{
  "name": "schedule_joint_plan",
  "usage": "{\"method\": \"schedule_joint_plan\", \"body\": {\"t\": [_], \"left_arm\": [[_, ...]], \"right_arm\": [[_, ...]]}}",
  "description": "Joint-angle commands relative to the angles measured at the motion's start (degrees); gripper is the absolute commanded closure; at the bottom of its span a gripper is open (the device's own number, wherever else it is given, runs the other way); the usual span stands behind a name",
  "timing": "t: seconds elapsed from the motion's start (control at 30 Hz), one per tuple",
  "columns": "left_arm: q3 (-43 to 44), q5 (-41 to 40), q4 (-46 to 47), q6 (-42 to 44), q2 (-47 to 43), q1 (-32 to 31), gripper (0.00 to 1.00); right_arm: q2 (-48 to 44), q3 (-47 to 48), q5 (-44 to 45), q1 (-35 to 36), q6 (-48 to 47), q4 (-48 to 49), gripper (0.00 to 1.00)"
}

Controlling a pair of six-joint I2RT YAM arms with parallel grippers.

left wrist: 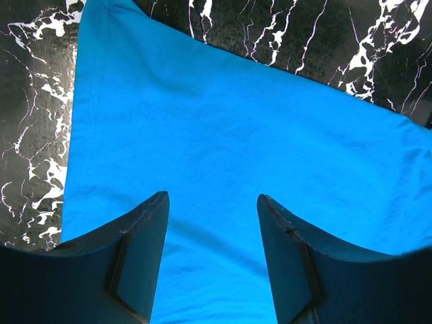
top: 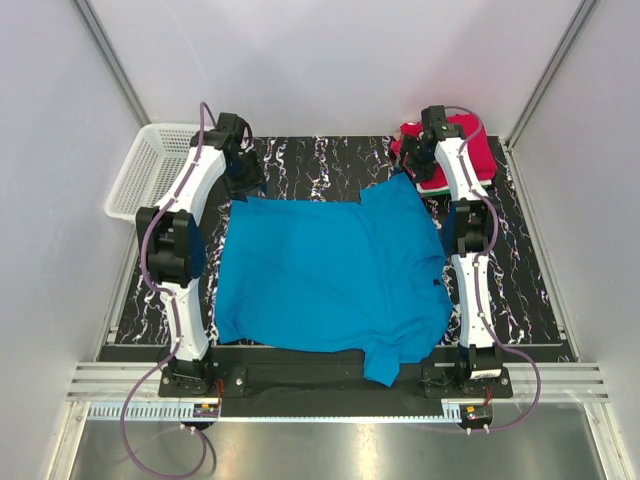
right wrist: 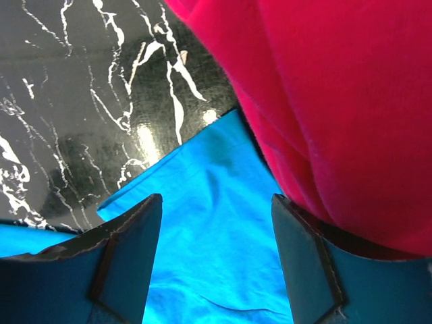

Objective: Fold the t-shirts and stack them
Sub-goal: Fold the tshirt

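Note:
A bright blue t-shirt (top: 330, 275) lies spread flat on the black marbled table (top: 320, 160). A stack of folded shirts with a red one (top: 480, 150) on top sits at the far right; green and white edges show beneath. My left gripper (top: 243, 180) hovers open over the shirt's far left corner, cloth (left wrist: 223, 155) below its fingers. My right gripper (top: 420, 165) hovers open over the far right sleeve (right wrist: 209, 223), beside the red shirt (right wrist: 337, 101). Neither holds anything.
A white plastic mesh basket (top: 150, 170) stands at the far left, off the table's corner. White walls with metal corner rails close in the sides. A metal rail (top: 330, 385) runs along the near edge by the arm bases.

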Motion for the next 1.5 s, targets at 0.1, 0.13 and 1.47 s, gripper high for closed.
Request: {"method": "schedule_joint_plan", "body": {"t": [0.1, 0.13, 1.47], "left_arm": [[-0.31, 1.59, 0.98, 0.85, -2.9, 0.27, 0.4], [-0.31, 1.77, 0.89, 0.76, -2.81, 0.19, 0.4], [-1.27, 5.2, 1.16, 1.2, -1.93, 0.45, 0.4]], "right_arm": [[0.45, -1.0, 8.27, 0.26, -2.76, -1.45, 0.28], [0.71, -1.09, 8.73, 0.43, -3.03, -1.71, 0.29], [4.85, 1.28, 16.99, 4.83, -4.79, -1.36, 0.43]]}}
